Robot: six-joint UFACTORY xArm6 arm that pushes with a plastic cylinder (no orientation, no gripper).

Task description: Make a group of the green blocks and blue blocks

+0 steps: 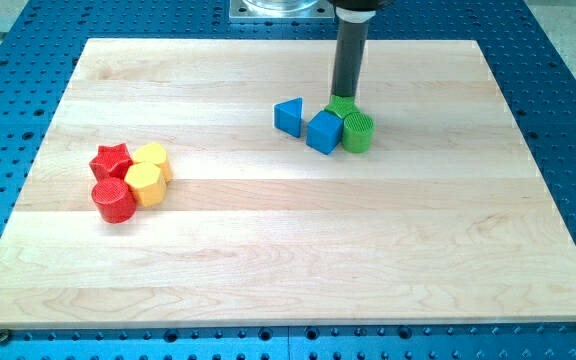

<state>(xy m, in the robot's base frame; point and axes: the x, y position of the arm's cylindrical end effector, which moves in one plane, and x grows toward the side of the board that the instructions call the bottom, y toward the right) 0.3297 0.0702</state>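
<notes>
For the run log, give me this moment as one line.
my tip: at green block, top side | blue cube touching green cylinder | blue triangular block slightly apart | red and yellow blocks: view's left

Board [288, 240]: pale wood, visible grain, smooth matt finish. Rod: dark, dull sheen; my tip [345, 97] looks matt. Green cylinder [358, 132] just beside my tip: ridged plastic look. Blue cube [323, 131]: smooth, slightly glossy. Surrounding table [558, 90]: blue perforated metal.
</notes>
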